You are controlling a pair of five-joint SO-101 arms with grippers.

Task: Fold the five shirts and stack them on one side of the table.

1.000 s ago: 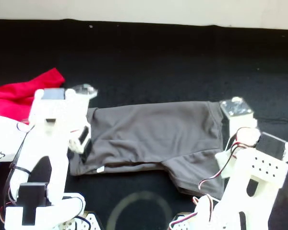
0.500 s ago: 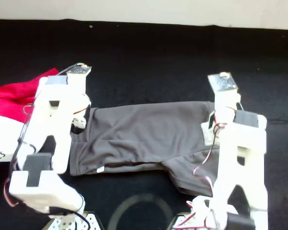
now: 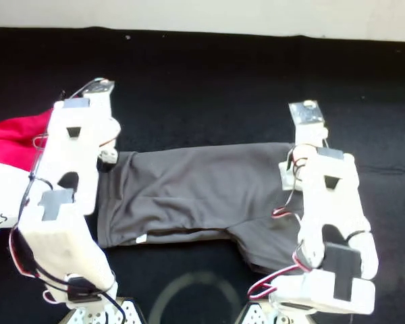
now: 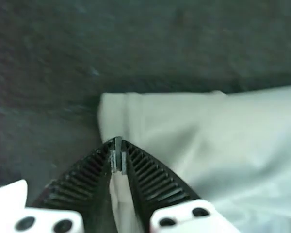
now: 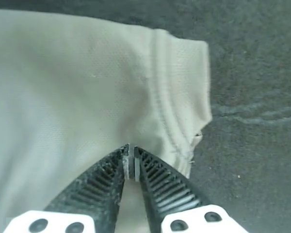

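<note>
1. Folding is at an early stage, I judge: the grey shirt (image 3: 202, 189) is spread out sideways on the black bench (image 3: 209, 81), not yet a neat packet, and no tidy stack of five is visible.
2. The red shirt (image 3: 13, 135) lies bunched with a white shirt (image 3: 1, 196) just beside it. I can't tell if either is folded.
3. The grey shirt lies just beside the red shirt, reaching away from it. It is mostly flat with soft creases, one sleeve poking out along the near edge.
4. Left pincer (image 4: 117, 145) is clenched on the grey shirt's far corner nearest the red shirt, cloth pinched between the jaws.
5. Right pincer (image 5: 130, 151) is clenched on the far corner farthest from the red shirt, near a stitched hem.
6. Left to do, likely: finish the grey fold, stack it, and handle the rest.
</note>
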